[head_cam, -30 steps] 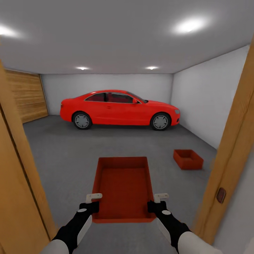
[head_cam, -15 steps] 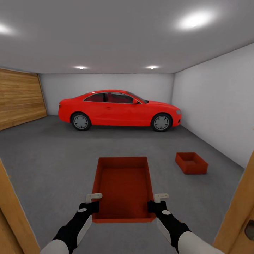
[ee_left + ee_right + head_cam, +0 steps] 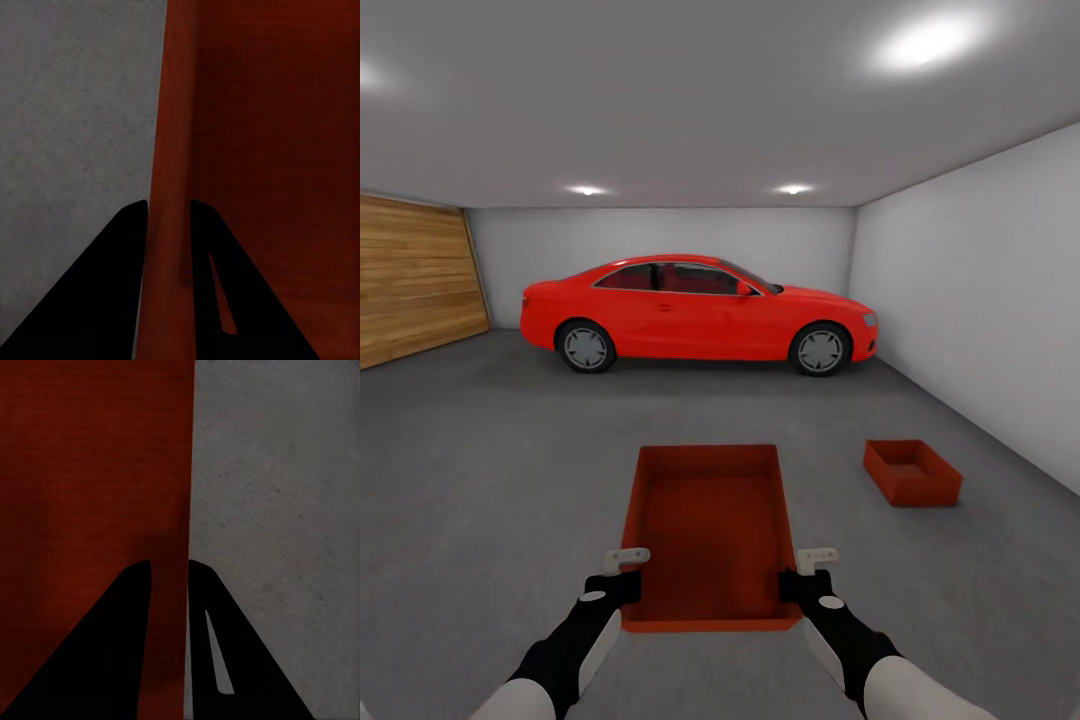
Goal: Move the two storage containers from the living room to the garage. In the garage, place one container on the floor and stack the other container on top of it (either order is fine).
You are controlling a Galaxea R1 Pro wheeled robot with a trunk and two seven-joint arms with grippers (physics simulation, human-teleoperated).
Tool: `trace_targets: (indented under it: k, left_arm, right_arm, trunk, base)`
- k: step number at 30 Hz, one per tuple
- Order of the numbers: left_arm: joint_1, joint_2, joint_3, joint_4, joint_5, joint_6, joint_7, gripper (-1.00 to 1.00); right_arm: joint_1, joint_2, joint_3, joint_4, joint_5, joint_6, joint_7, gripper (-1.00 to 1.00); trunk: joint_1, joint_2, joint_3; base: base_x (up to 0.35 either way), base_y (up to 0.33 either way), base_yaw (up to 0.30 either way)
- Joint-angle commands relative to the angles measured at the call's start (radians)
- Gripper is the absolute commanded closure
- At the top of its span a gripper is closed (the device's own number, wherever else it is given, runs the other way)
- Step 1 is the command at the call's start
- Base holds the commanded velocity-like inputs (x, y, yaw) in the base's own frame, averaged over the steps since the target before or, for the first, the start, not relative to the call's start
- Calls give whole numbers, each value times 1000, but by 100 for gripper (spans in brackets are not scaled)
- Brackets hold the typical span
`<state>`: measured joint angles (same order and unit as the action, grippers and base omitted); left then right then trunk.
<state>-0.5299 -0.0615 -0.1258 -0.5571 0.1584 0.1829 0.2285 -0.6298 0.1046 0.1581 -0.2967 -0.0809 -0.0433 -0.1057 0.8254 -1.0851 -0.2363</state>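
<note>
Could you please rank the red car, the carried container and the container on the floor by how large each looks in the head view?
1. Red car, though farthest.
2. Carried container, nearest the camera.
3. Container on the floor; it looks like the carried one, so distance probably explains the difference.

Black wrists, white fingers (image 3: 626,556)

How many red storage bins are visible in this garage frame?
2. The held container is gripped by the left gripper and right gripper; the second container sits on the floor ahead, right.
</note>
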Motion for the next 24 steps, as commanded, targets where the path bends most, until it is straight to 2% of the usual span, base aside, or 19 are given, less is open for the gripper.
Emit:
trace_targets:
  k: [1, 24]
  left_arm:
    - [-1, 2, 4, -16, -8, -2, 15, 100]
    - [-1, 0, 3, -15, -10, -2, 18, 100]
  right_arm:
    - [-1, -11, -14, 4, -11, -4, -15, 100]
    - [-1, -11, -14, 4, -11, -4, -15, 100]
  trunk:
    - [0, -1, -1]
    - [0, -1, -1]
  base:
    - [85, 0, 0]
    - [42, 25, 0]
